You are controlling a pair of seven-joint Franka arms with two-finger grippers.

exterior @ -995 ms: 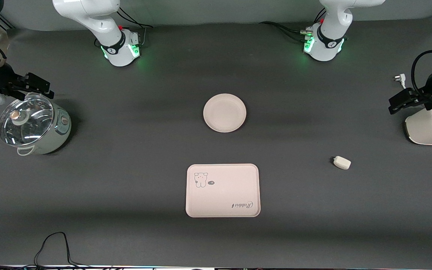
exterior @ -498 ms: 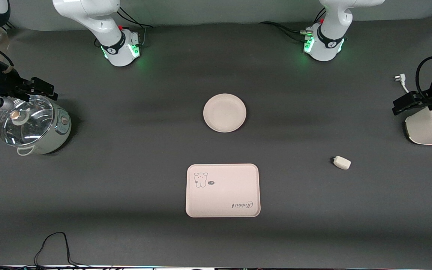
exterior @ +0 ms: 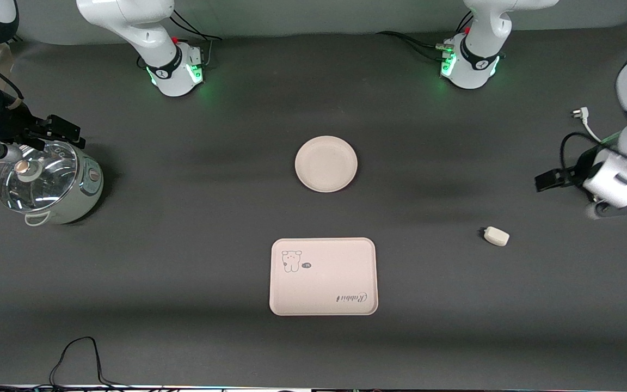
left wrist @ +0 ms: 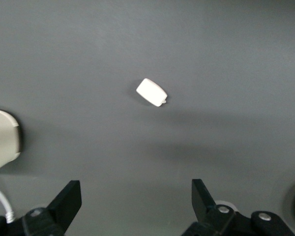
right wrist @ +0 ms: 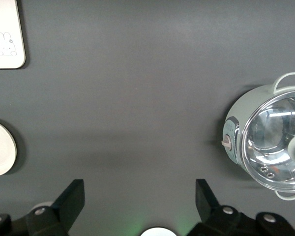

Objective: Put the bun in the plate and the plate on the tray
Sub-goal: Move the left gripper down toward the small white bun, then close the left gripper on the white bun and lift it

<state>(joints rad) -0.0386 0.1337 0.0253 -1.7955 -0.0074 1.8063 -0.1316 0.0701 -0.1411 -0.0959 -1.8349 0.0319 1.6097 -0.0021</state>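
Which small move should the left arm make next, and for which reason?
Probably the left gripper should move over the bun and descend. Its fingers are open and empty, and the bun lies alone on the table, apart from the empty plate and the tray. The right gripper waits open above the table beside the pot.

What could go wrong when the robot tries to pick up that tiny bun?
1. The bun is small and rounded, so the open left gripper might pinch it off-centre and squirt it away across the table.
2. The plate is shallow, so a bun dropped from high up could roll over the rim.
3. The right gripper waits beside the pot; a careless move might bump its glass lid.
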